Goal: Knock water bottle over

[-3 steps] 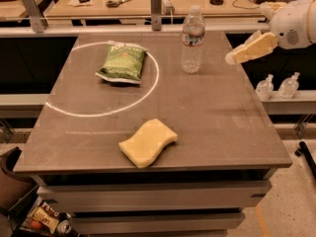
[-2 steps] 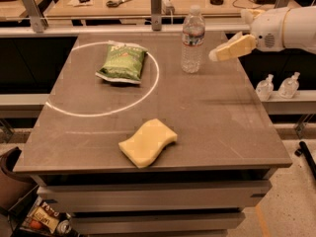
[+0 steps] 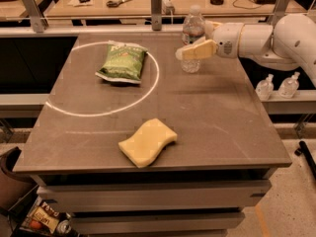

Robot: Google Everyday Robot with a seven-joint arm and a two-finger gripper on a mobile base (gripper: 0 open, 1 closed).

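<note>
The bottle [image 3: 193,29] is seen standing upright on the far right part of the table [image 3: 222,112], just outside the white circle [image 3: 158,72] marked on the tabletop. Its white cap is on, and its clear base is visible below the gripper [image 3: 185,52]. The gripper is held across the front of the bottle at mid-height, reached in from the right on the white arm [image 3: 266,36]. Its yellowish tip is pointed left and is overlapped with the bottle's body; contact cannot be confirmed. The gripper is open.

A green bag [image 3: 122,62] is laid flat inside the circle, well apart from the bottle. A yellow sponge [image 3: 147,142] is placed near the table's front edge. 2 small pump bottles [image 3: 276,86] are seen beyond the table's right side, below the arm.
</note>
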